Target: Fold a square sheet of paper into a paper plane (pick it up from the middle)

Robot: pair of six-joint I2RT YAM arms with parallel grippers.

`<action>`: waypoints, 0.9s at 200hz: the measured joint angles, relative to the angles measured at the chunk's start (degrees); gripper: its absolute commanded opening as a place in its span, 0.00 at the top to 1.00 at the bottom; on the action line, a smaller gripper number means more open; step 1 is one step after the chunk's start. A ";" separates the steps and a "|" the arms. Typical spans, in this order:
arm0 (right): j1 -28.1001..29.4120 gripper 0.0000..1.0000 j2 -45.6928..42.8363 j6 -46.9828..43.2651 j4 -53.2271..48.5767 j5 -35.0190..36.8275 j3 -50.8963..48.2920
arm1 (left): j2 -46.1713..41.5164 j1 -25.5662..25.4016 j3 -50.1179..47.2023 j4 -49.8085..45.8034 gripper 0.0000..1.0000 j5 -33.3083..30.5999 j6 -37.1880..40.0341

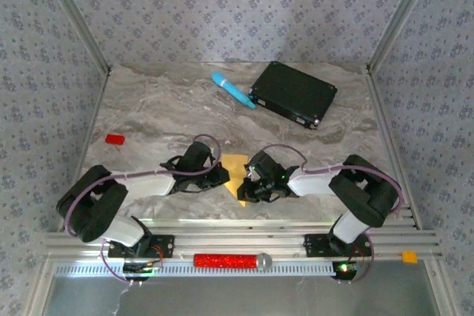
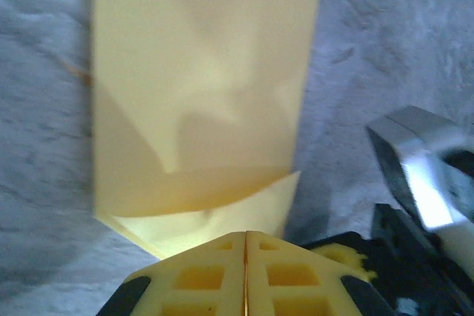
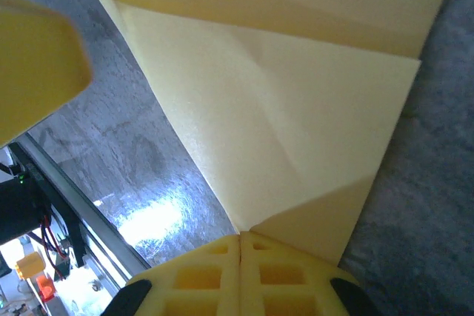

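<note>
The square sheet of paper (image 1: 235, 168) is yellow and partly folded. It lies on the marble table between my two grippers. In the left wrist view the paper (image 2: 200, 72) has a flap folded over a paler lower layer. My left gripper (image 2: 246, 236) is shut, its tips over the paper's near edge; I cannot tell whether paper is pinched. In the right wrist view a corner of the creased paper (image 3: 296, 109) runs into the seam of my right gripper (image 3: 241, 236), which is shut on it. From above, the left gripper (image 1: 225, 176) and the right gripper (image 1: 247, 183) nearly meet.
A black flat box (image 1: 292, 94) and a light-blue cylinder (image 1: 232, 89) lie at the back. A small red block (image 1: 113, 138) sits at the left. A metal rail (image 1: 237, 238) runs along the near edge. Patterned walls enclose the table.
</note>
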 measured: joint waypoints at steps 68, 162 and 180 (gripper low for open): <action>-0.11 0.96 -0.02 0.55 0.17 -0.07 -0.15 | 5.75 -6.05 -0.61 4.94 0.96 -2.62 -6.54; -0.02 1.00 -0.52 0.57 4.66 -0.15 -2.95 | 6.58 -1.95 -4.22 10.73 0.95 -1.20 -8.35; 0.00 1.00 -0.59 0.57 5.29 -0.02 -3.28 | 5.79 0.59 -4.72 10.32 0.94 -1.20 -7.08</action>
